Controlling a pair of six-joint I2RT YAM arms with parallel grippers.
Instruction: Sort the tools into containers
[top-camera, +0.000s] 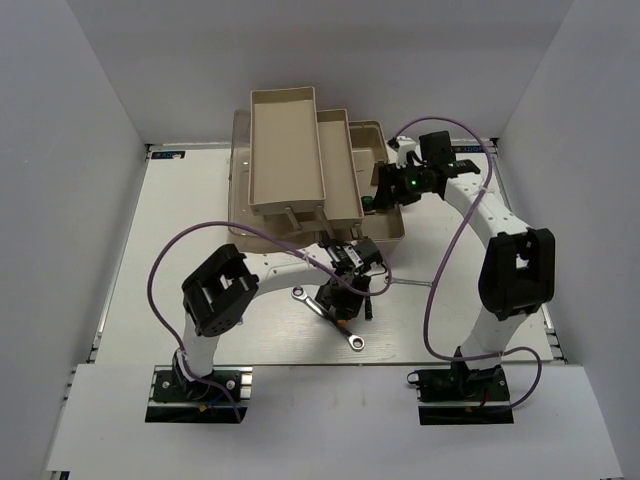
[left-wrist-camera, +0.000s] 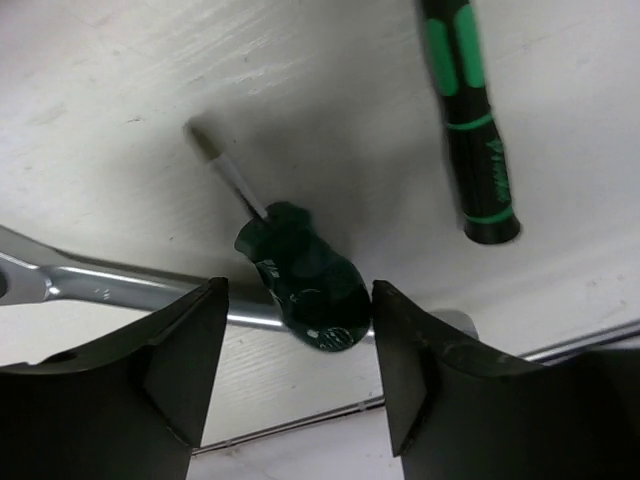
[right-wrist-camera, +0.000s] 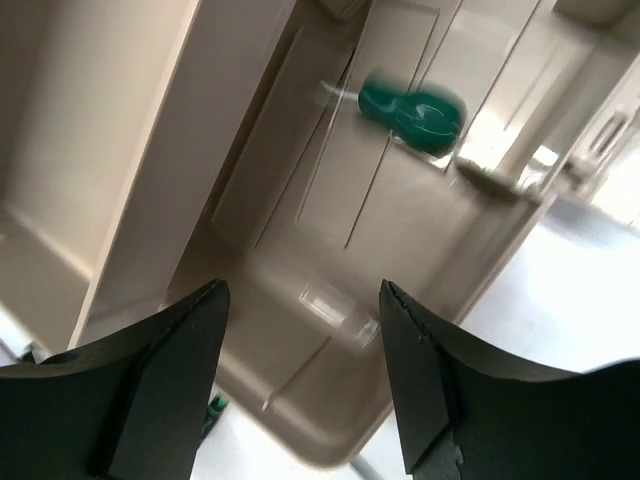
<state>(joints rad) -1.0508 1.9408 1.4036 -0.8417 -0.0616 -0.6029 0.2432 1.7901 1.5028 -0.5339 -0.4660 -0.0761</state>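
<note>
Left fingers (left-wrist-camera: 150, 390) spread over stubby screwdriver (left-wrist-camera: 300, 285) atop wrench (left-wrist-camera: 110, 285), right fingers (right-wrist-camera: 150, 385) spread above green screwdriver (right-wrist-camera: 412, 108) in toolbox (right-wrist-camera: 330, 230)

You can't read any words or numbers here. The long black screwdriver handle with green bands (left-wrist-camera: 470, 120) has a small green mark near its end, but it is too blurry to read. The short dark green screwdriver (left-wrist-camera: 305, 275) has tiny pale marks on its handle, too small to make out. The white table (top-camera: 190, 200) has little strips of print on its far edge, too tiny to read.
</note>
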